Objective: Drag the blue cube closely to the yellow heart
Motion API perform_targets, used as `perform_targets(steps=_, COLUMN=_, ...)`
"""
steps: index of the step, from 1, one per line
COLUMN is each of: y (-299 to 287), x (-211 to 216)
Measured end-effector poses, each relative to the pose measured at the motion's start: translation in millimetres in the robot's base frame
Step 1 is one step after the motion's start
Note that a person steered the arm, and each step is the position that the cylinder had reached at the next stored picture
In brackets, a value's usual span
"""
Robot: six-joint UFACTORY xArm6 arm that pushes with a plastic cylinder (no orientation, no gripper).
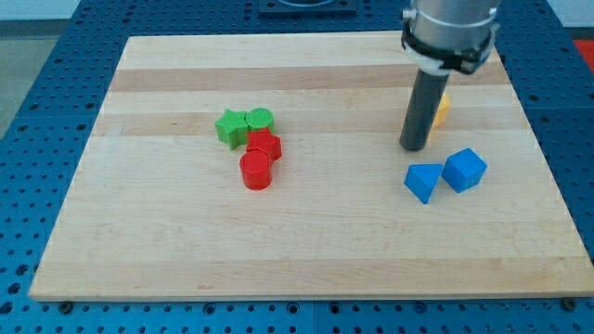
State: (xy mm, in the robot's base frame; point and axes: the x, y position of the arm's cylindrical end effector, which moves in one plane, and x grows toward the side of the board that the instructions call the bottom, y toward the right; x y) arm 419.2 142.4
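The blue cube sits on the wooden board at the view's right, touching a blue triangular block on its left. A yellow block lies above them, mostly hidden behind the rod; its shape cannot be made out. My tip rests on the board just left of the yellow block and above the blue triangular block, a short way up-left of the blue cube, touching neither blue block.
A cluster lies left of centre: a green star, a green cylinder, a red star and a red cylinder. The board's right edge runs close to the blue cube.
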Motion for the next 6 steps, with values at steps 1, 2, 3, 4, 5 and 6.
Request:
perform_targets(steps=1, y=22, x=18)
perform_targets(steps=2, y=99, x=21)
perform_targets(steps=3, y=113, x=69)
perform_targets(steps=4, y=41, x=104)
perform_targets(steps=5, y=46, x=70)
perform_targets(steps=6, y=63, x=40)
